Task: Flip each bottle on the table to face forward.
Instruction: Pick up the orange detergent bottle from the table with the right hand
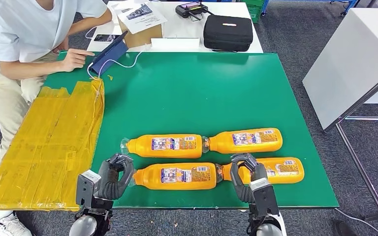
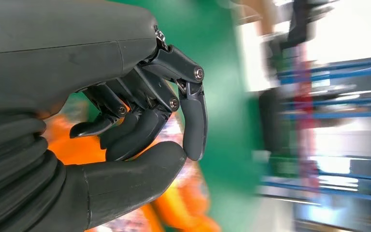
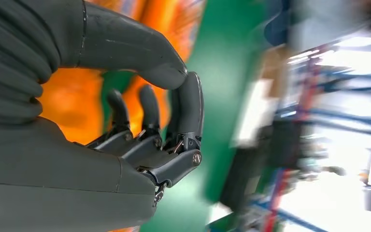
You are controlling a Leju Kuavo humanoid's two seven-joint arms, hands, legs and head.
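Bottles [image 1: 174, 176] — four orange ones lie in two rows on the green worktop [image 1: 202, 93]. Left hand [image 1: 114, 174] and right hand [image 1: 246, 174] hover at the near row, fingers curled on nothing — better to spread them before rolling one over.

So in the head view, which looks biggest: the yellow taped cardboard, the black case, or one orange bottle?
Largest to smallest:
1. Yellow taped cardboard sheet
2. Black zippered case
3. Orange plastic bottle at the near left
The case is farther from the camera, so ranking it against the bottle is unsure.
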